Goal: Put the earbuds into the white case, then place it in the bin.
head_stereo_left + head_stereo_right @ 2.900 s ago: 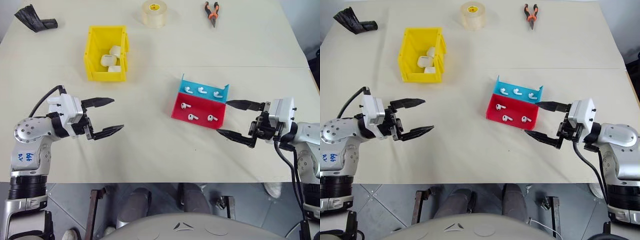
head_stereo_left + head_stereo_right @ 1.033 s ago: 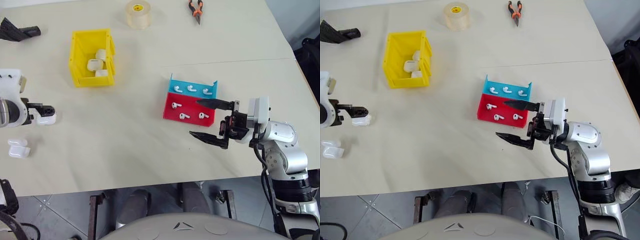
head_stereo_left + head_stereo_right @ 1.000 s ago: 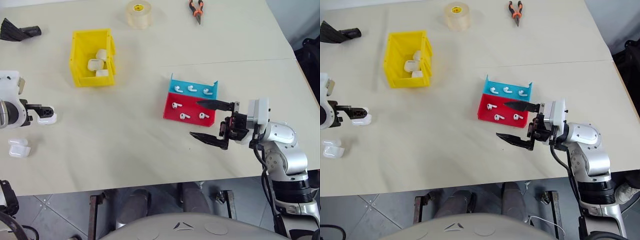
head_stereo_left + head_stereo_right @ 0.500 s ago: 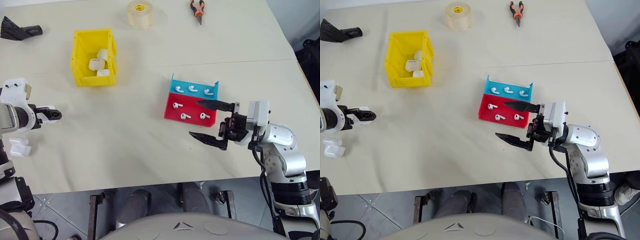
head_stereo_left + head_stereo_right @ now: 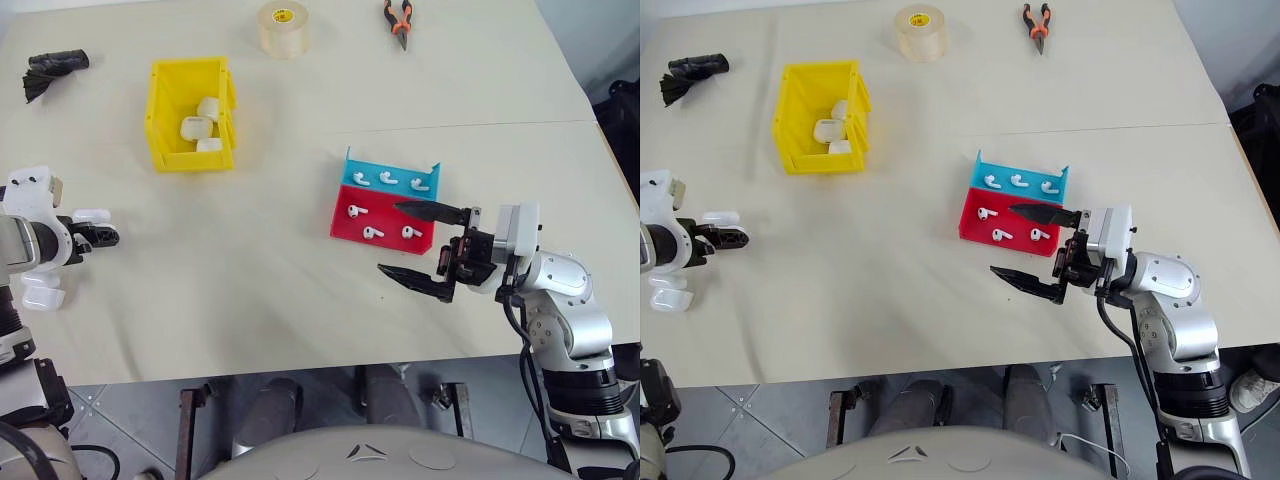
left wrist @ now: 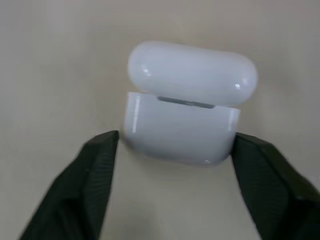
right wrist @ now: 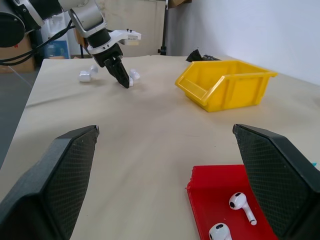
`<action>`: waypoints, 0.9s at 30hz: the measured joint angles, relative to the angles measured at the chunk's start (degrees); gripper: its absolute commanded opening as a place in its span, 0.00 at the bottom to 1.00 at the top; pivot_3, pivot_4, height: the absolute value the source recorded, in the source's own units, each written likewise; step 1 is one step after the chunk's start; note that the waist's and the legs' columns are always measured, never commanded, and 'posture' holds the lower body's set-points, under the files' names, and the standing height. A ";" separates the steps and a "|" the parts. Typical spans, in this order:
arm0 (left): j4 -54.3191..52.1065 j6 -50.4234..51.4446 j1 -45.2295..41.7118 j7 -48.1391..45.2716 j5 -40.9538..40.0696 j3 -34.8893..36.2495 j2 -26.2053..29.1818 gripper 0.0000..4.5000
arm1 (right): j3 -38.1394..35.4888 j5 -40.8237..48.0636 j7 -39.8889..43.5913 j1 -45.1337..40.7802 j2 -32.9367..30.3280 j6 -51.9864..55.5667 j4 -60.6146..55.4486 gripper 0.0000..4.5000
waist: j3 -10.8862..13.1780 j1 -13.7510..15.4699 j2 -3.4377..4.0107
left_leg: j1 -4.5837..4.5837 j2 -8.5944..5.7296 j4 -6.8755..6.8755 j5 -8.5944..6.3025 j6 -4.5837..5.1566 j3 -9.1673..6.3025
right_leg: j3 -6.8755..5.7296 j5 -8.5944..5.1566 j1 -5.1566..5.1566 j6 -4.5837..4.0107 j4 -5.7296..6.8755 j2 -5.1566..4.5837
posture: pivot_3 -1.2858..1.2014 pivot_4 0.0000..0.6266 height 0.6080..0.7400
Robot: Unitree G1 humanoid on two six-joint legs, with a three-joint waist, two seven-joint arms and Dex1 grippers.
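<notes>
left tool (image 6: 175, 150) tips (cut off)

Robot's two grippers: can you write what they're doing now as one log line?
left gripper: shut on white case, lid ajar | right gripper: open, beside red and blue tray | earbuds: in tray

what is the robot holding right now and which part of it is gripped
The left gripper is shut on a white case, clamped at the two ends of its lower body, lid ajar above. The right gripper is open and holds nothing.
</notes>
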 measured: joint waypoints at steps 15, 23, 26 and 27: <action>-15.00 -29.16 15.71 -15.93 -8.09 17.09 -8.40 0.61 | -0.07 0.10 0.33 0.00 -0.56 0.41 0.04 1.00 | -0.02 -0.11 0.03 | -0.04 0.07 0.05 -0.03 0.01 0.03 | -0.15 0.06 0.03 -0.10 -0.17 -0.05 | 0.52 0.24 1.00; -27.44 -56.35 27.86 -37.82 -16.03 14.33 -16.30 0.61 | -1.18 0.31 0.88 -0.05 -3.16 2.00 0.03 1.00 | -0.03 0.52 0.04 | -0.02 0.16 -0.21 -0.04 0.03 0.06 | -0.17 0.18 0.36 0.06 -1.09 -0.06 | 0.52 0.24 1.00; -27.52 -64.34 29.53 -42.67 -13.43 6.84 -16.35 0.61 | -2.83 0.62 0.94 0.05 -4.76 2.54 -0.02 1.00 | -0.03 1.05 0.04 | 0.00 0.14 -0.19 -0.06 0.06 0.09 | -0.16 0.20 0.38 0.08 -1.14 -0.03 | 0.52 0.24 1.00; -27.51 -67.92 29.72 -44.66 -12.24 4.22 -16.46 0.61 | -3.25 0.66 0.87 0.23 -5.27 2.69 -0.10 1.00 | -0.03 1.27 0.04 | 0.00 0.13 -0.17 -0.06 0.06 0.13 | -0.17 0.20 0.38 0.09 -1.16 -0.03 | 0.52 0.24 1.00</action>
